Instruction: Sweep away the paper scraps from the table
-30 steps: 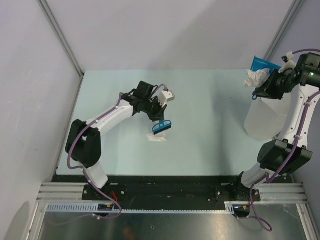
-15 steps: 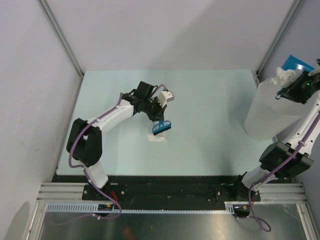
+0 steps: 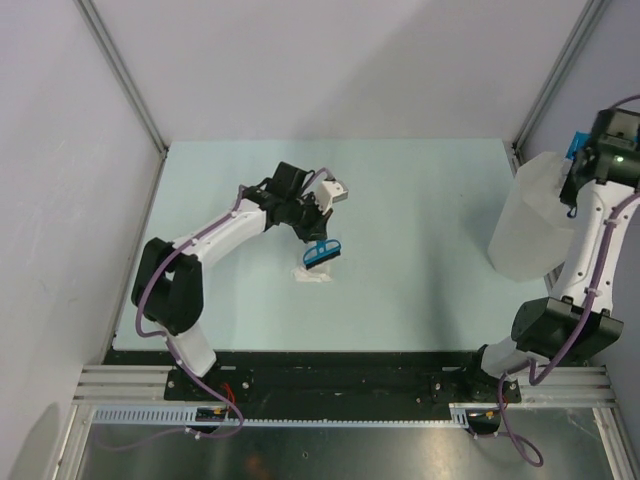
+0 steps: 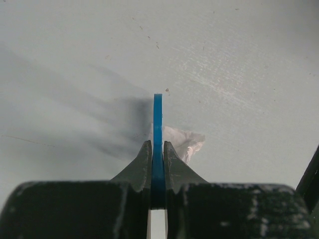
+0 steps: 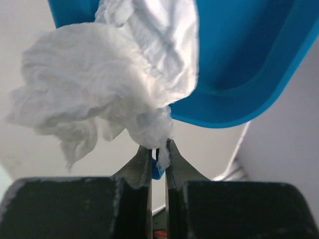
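The right pincer (image 5: 158, 149) is clamped narrow on the handle of a blue pan (image 5: 244, 59). The pan sits at the right edge of the top view, just beside the upper rim of the white bin (image 3: 525, 225), and a bunch of scraps (image 5: 99, 79) hangs against its face. The risk, as I judge it, is that the pan looks off to one side of the bin's mouth. A tip from here could drop the scraps outside it, or the paper could snag near the jaws and cling. The left pincer (image 4: 157, 145) is closed on a thin blue tool (image 4: 158, 114) at mid table (image 4: 224, 59), with one scrap (image 4: 183, 140) just beside its blade; a fast sweep could ride over it. Only the right wrist view shows the paper on the pan. Only the top view shows the bin plainly and where both arms are.
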### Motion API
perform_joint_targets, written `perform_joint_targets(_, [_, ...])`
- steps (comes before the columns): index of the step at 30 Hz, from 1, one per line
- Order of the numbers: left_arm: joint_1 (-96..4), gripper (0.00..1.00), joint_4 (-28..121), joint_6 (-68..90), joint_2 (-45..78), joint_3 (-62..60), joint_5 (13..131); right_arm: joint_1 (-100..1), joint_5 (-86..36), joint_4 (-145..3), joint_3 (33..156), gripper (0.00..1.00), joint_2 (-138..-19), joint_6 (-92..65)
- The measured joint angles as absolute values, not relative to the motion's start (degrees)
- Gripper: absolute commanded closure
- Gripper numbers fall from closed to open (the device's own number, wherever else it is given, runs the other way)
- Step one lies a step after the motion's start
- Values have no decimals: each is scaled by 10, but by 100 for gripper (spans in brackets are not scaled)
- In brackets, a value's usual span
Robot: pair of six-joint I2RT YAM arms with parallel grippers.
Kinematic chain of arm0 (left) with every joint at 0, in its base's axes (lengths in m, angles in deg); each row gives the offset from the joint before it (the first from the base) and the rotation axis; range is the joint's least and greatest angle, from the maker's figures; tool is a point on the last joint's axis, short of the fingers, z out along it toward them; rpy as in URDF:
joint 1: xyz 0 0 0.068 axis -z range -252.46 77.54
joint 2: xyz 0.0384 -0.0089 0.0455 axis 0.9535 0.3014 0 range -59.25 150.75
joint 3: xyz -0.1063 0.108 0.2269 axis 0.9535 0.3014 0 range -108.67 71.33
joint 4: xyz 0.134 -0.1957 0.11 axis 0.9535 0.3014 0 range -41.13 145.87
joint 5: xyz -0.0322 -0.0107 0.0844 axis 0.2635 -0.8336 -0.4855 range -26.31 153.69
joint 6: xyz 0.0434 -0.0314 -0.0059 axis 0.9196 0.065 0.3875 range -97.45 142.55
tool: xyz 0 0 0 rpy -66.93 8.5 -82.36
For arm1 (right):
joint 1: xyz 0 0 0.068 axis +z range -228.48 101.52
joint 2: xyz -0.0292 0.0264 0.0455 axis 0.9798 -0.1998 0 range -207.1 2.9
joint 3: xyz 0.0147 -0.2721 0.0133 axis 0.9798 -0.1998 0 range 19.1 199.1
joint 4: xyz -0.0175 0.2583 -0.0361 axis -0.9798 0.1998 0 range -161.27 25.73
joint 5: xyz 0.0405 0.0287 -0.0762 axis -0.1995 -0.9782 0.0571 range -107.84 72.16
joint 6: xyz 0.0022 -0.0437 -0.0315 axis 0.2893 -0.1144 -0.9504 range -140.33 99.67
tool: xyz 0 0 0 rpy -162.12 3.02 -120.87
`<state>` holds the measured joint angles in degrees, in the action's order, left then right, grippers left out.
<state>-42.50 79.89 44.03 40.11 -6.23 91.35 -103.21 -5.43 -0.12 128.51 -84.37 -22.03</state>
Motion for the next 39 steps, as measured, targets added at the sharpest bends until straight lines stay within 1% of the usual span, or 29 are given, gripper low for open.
perform_joint_targets(3, [-425,100,799,440,393,-62,914,-988,39,-14,1251,100,-825,-255])
perform_joint_targets(6, [-425,100,799,440,379,-62,916,-959,157,-33,1193,100,-788,-304])
perform_joint_targets(10, [-425,100,799,440,365,-62,921,-931,297,-82,1112,100,-738,-385])
perform_joint_targets(12, [-425,100,798,440,362,-62,923,-914,360,-132,1076,100,-718,-444])
perform_joint_targets(14, [-425,100,799,440,362,-62,923,-894,404,-189,1056,100,-706,-503])
perform_joint_targets(18, [-425,100,799,440,362,-62,923,-855,458,-299,1056,100,-691,-590])
perform_joint_targets(21, [-425,100,799,440,362,-62,922,-824,474,-313,1103,100,-691,-597])
perform_joint_targets(24, [-425,100,799,440,362,-62,917,-792,462,-266,1195,100,-704,-542])
perform_joint_targets(26, [-426,100,799,441,359,-62,907,-763,434,-216,1259,100,-713,-487])
perform_joint_targets(29, [-431,100,799,441,346,-62,891,-709,390,-155,1303,100,-717,-403])
perform_joint_targets(31, [-442,100,799,441,331,-62,880,-673,345,-110,1306,100,-722,-349])
perform_joint_targets(34, [-470,100,799,440,303,-62,867,-629,239,-67,1291,100,-739,-281])
perform_joint_targets(39, [-517,100,797,440,262,-57,842,-533,42,-69,1174,100,-755,-200])
